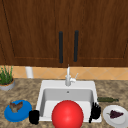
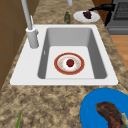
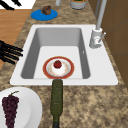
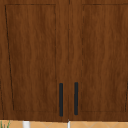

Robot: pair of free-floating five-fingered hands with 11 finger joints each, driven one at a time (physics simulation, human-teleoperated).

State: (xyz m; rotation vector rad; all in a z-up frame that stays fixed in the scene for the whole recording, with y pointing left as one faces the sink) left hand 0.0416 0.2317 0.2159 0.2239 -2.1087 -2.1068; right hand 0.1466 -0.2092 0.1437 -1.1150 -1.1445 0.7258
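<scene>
The right hand (image 1: 95, 111) hovers at the lower right, over the front corner of the sink (image 1: 47, 85). Its fingers (image 3: 11, 51) are straight, spread and holding nothing. The grape plate (image 1: 112, 122) lies just beside it on the counter (image 1: 27, 90). The left hand (image 1: 34, 117) hangs at the lower left, near the blue plate (image 1: 23, 110).

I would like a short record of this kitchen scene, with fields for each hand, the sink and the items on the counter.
left hand: at the sink's front left corner, fingers curled, holding nothing
right hand: at the front right corner, fingers straight, pointing forward
sink: white; inside, a red-rimmed plate with a small red fruit
counter left: blue plate with brown food; potted plant
counter right: white plate with grapes; dark green bottle
</scene>
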